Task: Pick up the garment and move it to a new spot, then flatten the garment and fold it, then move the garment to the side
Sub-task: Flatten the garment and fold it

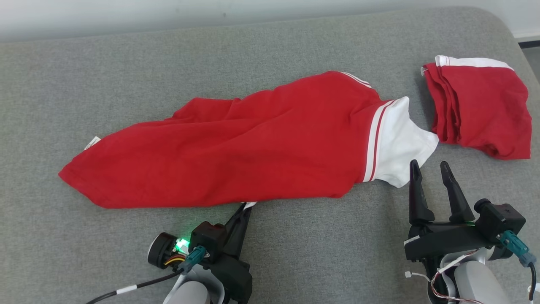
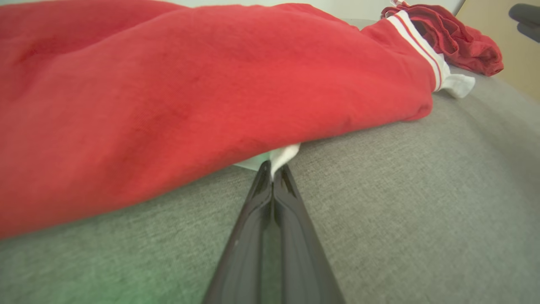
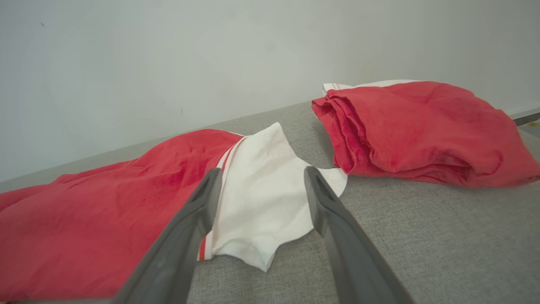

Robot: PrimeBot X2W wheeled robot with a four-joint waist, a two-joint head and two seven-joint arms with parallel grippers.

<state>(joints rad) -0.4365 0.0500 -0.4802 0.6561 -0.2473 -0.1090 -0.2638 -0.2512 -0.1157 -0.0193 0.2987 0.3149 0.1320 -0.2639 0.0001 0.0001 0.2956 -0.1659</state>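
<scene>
A red garment point(image 1: 236, 147) with a white, red-striped end point(image 1: 396, 143) lies stretched across the grey surface. My left gripper point(image 1: 247, 207) sits at its near edge, shut on a small white piece of the garment point(image 2: 284, 155) that sticks out from under the red cloth point(image 2: 168, 93). My right gripper point(image 1: 430, 169) stands open just short of the white end point(image 3: 261, 198), its fingers point(image 3: 198, 202) apart with nothing between them.
A second red garment point(image 1: 479, 109), folded with a white band, lies at the far right of the grey padded table point(image 1: 316, 253), close to its right edge. It is also in the right wrist view as a folded red pile point(image 3: 422, 131). A pale wall point(image 3: 168, 63) stands behind.
</scene>
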